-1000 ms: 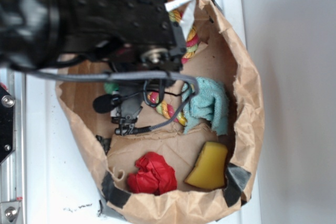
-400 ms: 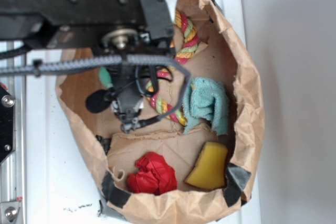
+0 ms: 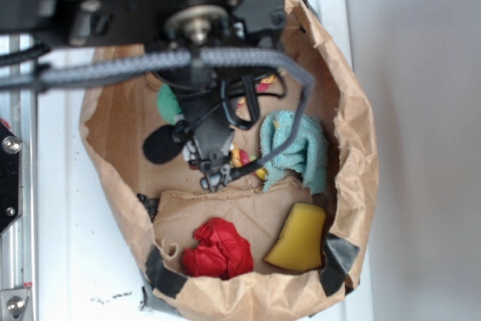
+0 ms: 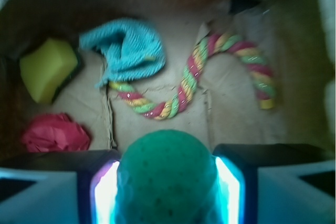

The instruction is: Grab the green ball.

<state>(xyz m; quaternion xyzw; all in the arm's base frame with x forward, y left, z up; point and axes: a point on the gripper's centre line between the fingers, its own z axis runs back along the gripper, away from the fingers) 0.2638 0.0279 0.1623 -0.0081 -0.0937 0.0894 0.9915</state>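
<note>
Arm reaches in from the left over the paper bag, wrist pointing down. Gripper clamped on the green ball, ball between both pads. Versus 0.4 s ago: arm shifted right, hiding more rope. Count: one red cloth wad, one yellow sponge, one teal cloth, one rope.

The ball was held between the two fingers of the pincer, inside a paper bag laid on the table. In the wrist view, a rope was stretched beyond the ball, a cloth left of the rope, a wedge further left, and a crumpled wad nearer, below the wedge.
</note>
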